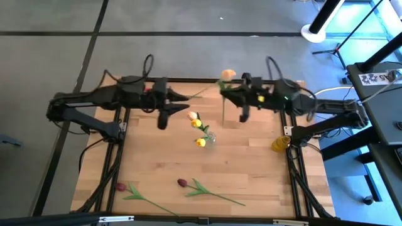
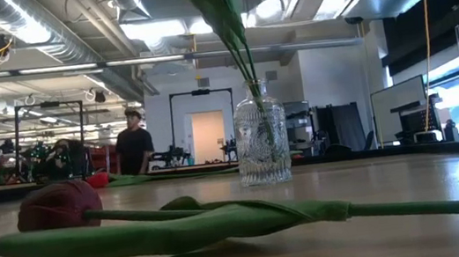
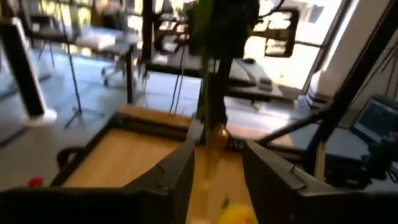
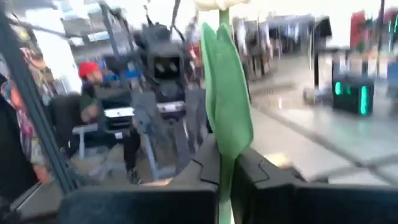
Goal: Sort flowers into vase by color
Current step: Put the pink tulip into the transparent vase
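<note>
You have yellow tulips (image 1: 198, 129) already standing in the glass vase (image 1: 209, 137) mid-table; two maroon tulips (image 1: 188, 184) lie near the front edge, well apart from the vase. Your right gripper (image 1: 231, 90) hangs behind the vase, jaws clamped on a peach tulip (image 1: 228, 75) held upright. Your left gripper (image 1: 179, 103) hovers left of the vase, jaws parted, empty.

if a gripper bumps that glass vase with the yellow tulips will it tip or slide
The glass vase looks narrow and tall, so probably tippy. The yellow tulips rise well above it, likely adding top weight. Its glass on the smooth wooden table might slide first under a low push.
</note>
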Controlling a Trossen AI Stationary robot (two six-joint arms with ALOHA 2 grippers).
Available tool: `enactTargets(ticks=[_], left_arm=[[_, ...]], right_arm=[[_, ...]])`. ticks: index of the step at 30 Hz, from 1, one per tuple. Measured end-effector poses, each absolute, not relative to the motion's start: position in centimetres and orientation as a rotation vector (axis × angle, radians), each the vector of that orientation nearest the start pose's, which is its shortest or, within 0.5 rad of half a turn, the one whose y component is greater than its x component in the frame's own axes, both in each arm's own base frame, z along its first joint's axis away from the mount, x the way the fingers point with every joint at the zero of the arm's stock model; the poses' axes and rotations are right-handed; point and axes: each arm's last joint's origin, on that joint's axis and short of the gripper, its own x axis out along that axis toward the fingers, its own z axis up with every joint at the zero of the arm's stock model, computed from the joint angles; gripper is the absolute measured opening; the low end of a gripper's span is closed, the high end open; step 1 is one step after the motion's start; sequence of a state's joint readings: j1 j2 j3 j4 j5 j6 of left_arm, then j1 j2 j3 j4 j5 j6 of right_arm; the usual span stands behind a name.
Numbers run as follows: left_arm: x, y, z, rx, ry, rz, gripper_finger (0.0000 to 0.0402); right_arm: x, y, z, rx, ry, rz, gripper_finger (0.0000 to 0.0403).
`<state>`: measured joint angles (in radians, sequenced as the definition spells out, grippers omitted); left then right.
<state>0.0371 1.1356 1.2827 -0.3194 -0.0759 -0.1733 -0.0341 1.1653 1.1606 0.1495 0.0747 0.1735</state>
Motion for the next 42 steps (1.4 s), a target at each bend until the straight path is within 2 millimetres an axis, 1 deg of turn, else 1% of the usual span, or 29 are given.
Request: enactTargets(ticks=[4,7,10,14,16,21,25,27,31,34,37,42], left_arm=[[20.4,0.2,43.6,-0.234,0.126,0.123,0.0128],[19.1,-0.1,44.0,-0.271,0.103,0.156,0.0119],[18.6,-0.3,44.2,-0.296,0.085,0.201,0.0112],[18.3,-0.5,44.4,-0.343,0.064,0.217,0.0103],[18.5,-0.6,44.2,-0.377,0.074,0.215,0.0097],[18.6,-1.1,43.6,-0.456,0.128,0.208,0.0086],[18.3,-1.5,42.7,-0.505,0.221,0.217,0.0077],[18.2,-1.7,42.2,-0.521,0.267,0.232,0.0072],[17.7,-1.7,41.1,-0.546,0.373,0.272,0.0060],[17.3,-1.6,40.3,-0.559,0.454,0.332,0.0053],[16.8,-1.3,39.7,-0.555,0.499,0.420,0.0051],[16.4,-0.8,39.3,-0.492,0.491,0.572,0.0063]], right_arm=[[23.4,0.6,39.7,0.160,-0.266,-0.041,0.0006],[23.3,1.7,37.1,0.151,-0.313,-0.018,0.0004],[24.2,2.0,34.1,0.133,-0.309,-0.042,0.0007],[24.8,1.8,32.2,0.101,-0.373,-0.107,0.0006],[25.2,1.8,31.3,0.078,-0.371,-0.124,0.0005],[26.0,1.9,30.6,0.073,-0.380,-0.116,0.0007],[27.0,2.0,29.4,0.063,-0.334,-0.117,0.0006],[27.3,2.1,29.1,0.063,-0.331,-0.117,0.0008],[28.1,2.1,27.8,0.054,-0.270,-0.118,0.0010],[28.3,2.2,27.5,0.053,-0.252,-0.117,0.0016],[28.5,2.2,26.9,0.050,-0.194,-0.117,0.0037],[28.5,2.3,26.8,0.095,-0.142,-0.094,0.0106]])
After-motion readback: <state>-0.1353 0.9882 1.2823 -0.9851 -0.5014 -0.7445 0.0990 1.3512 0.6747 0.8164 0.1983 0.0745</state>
